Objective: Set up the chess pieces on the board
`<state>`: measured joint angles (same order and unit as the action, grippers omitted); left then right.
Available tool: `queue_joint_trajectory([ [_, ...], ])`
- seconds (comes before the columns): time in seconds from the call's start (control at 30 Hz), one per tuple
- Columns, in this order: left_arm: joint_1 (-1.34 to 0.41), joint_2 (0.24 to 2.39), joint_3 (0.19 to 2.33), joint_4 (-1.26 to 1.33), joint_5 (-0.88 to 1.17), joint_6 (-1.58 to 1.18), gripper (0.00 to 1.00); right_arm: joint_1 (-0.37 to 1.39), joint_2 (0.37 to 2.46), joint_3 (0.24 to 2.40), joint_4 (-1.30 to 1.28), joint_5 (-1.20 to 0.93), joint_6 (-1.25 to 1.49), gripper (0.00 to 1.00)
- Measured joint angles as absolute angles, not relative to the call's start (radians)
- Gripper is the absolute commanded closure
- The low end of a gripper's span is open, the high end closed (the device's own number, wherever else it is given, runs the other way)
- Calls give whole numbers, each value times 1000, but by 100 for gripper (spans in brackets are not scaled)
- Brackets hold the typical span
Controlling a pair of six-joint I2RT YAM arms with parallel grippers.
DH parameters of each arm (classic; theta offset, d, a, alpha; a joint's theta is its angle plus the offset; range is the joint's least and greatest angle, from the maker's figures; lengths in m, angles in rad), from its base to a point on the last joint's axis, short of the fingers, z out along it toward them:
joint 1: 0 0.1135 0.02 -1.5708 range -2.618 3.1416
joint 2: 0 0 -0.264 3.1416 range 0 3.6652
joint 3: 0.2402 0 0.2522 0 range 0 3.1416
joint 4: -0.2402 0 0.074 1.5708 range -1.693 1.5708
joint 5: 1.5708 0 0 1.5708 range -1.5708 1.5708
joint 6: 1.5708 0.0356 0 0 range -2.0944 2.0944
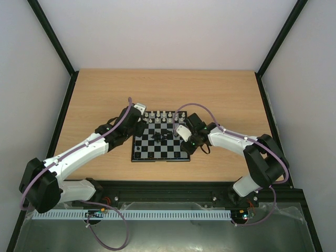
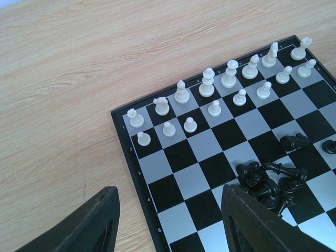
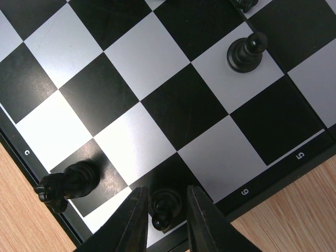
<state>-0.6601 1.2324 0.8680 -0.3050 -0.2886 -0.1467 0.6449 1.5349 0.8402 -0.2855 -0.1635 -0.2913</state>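
Board [image 2: 178,156] black-silver checkered; white pieces [image 2: 208,83], black pieces [image 2: 268,181].

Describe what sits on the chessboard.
On the board, white pieces stand in two rows along one edge; black pieces lie heaped mid-board. One black piece stands between the right gripper's fingers. The left gripper's finger hides part of the heap.

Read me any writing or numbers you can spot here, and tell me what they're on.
"5", "6": pale digits on the board border, right wrist view.
"c": same border, adjoining edge.
"1", "2", "3", "4", "5": down the border, left wrist view.
Marks along the border's far edge: too small to read.
No other text seen.
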Motion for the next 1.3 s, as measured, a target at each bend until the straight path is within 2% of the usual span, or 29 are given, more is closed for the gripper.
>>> queue_joint_trajectory([
  [0.2,-660,1233,868,-305,-288,-147,45,648,1535,874,-303,-148,-281,70],
  [0.47,-660,1238,868,-305,-287,-147,45,636,1542,1048,-344,-141,-276,69],
  [0.63,-660,1238,868,-306,-287,-147,45,619,1625,1153,-347,-142,-276,67],
  [0.73,-660,1238,868,-306,-287,-147,45,611,1692,1188,-363,-142,-274,61],
  [0.9,-660,1238,868,-308,-289,-148,45,608,1778,1221,-387,-138,-268,61],
  [1.1,-660,1238,868,-313,-290,-150,45,608,1837,1236,-399,-130,-263,68],
  [1.23,-660,1242,868,-313,-290,-150,45,608,1854,1237,-402,-134,-261,79],
  [1.3,-660,1244,868,-313,-290,-150,45,608,1861,1237,-405,-141,-258,87],
])
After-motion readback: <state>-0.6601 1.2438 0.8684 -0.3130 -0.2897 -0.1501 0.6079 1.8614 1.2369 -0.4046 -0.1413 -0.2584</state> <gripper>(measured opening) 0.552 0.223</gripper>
